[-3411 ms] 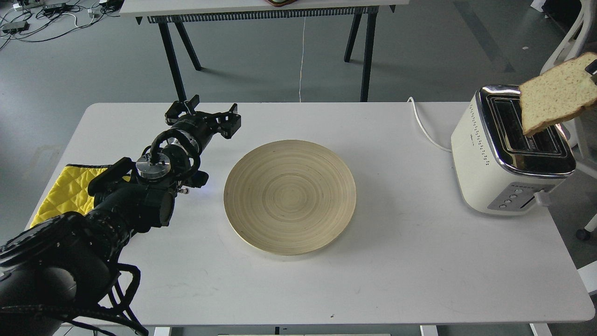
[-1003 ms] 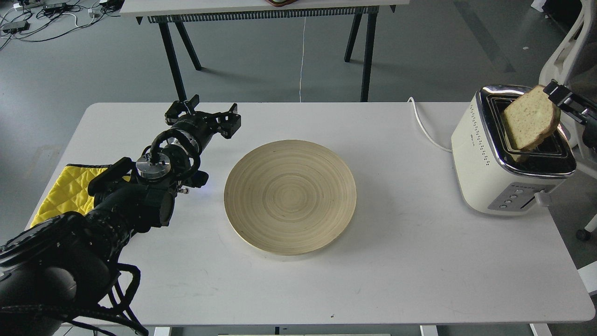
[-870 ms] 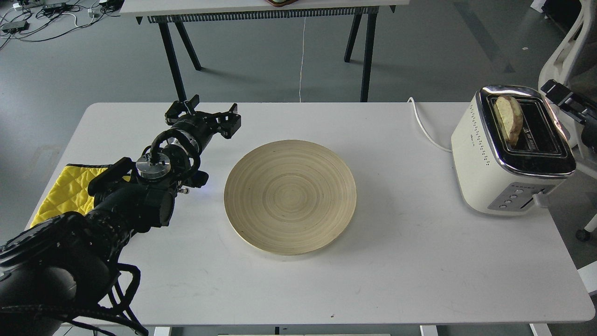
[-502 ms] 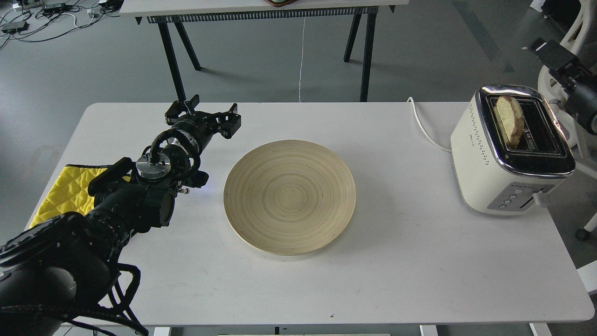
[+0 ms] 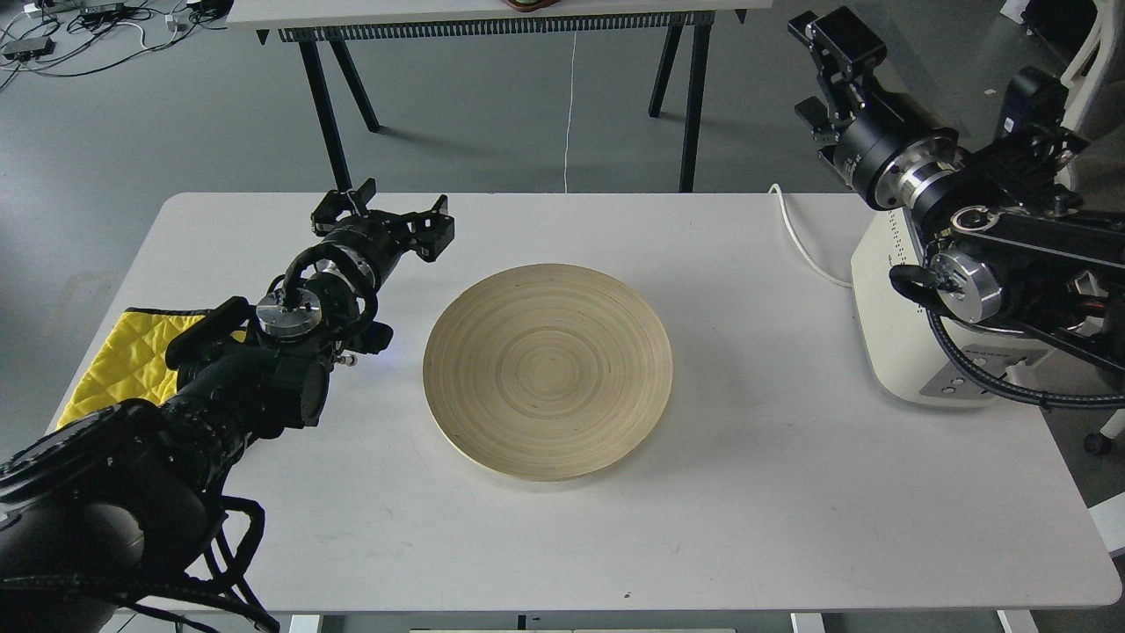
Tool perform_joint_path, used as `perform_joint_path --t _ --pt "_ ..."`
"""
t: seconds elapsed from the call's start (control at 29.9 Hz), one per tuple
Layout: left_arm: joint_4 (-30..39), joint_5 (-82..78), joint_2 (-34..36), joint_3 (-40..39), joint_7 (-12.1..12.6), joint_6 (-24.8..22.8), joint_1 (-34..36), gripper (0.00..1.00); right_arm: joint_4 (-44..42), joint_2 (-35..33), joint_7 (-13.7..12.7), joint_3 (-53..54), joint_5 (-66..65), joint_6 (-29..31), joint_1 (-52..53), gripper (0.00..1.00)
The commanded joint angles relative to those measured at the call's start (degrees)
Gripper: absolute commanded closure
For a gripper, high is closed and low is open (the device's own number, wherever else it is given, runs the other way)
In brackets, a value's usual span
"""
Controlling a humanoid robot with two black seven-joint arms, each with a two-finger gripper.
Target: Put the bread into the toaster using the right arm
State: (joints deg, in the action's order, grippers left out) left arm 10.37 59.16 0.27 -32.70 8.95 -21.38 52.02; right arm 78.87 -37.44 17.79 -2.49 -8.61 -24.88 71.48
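A: What is the right arm (image 5: 984, 229) doing here?

B: It is crossing in front of the toaster (image 5: 888, 299), its right gripper (image 5: 831, 35) raised high and pointing away over the floor beyond the white table (image 5: 747, 492). Its fingers are apart, with nothing visible between them.

A: And the bread?

B: It is not showing. The arm is covering the toaster's top and slots, so the slice, if seated there, is lying below and behind the wrist, well apart from the fingertips.

A: How should this step be done well?

B: Judging from the layout, by lifting clear without the cables brushing the toaster. The left gripper (image 5: 383, 221) is hovering with fingers apart, empty, beside the wooden plate (image 5: 547, 371) and the yellow cloth (image 5: 123, 356).
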Motion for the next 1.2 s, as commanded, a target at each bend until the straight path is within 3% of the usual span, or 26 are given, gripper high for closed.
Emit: perform_joint_path --t 0.0,0.13,0.27,0.57,1.17 --pt "0.0 0.0 0.0 0.0 0.0 0.0 0.0 0.00 -0.8 5.4 1.9 8.8 0.2 2.9 -7.5 0.01" --pt "0.0 0.0 0.0 0.0 0.0 0.0 0.0 0.00 -5.0 9.8 3.0 13.8 0.4 8.1 -12.1 0.01" --pt "0.0 0.0 0.0 0.0 0.0 0.0 0.0 0.00 -10.5 11.1 7.0 21.0 3.2 23.6 -19.5 0.01" --pt "0.0 0.0 0.0 0.0 0.0 0.0 0.0 0.00 -29.1 16.6 10.2 26.4 6.2 48.9 -27.4 0.01" --pt "0.0 0.0 0.0 0.0 0.0 0.0 0.0 0.00 -33.0 19.8 10.2 25.8 6.1 52.7 -30.1 0.01"
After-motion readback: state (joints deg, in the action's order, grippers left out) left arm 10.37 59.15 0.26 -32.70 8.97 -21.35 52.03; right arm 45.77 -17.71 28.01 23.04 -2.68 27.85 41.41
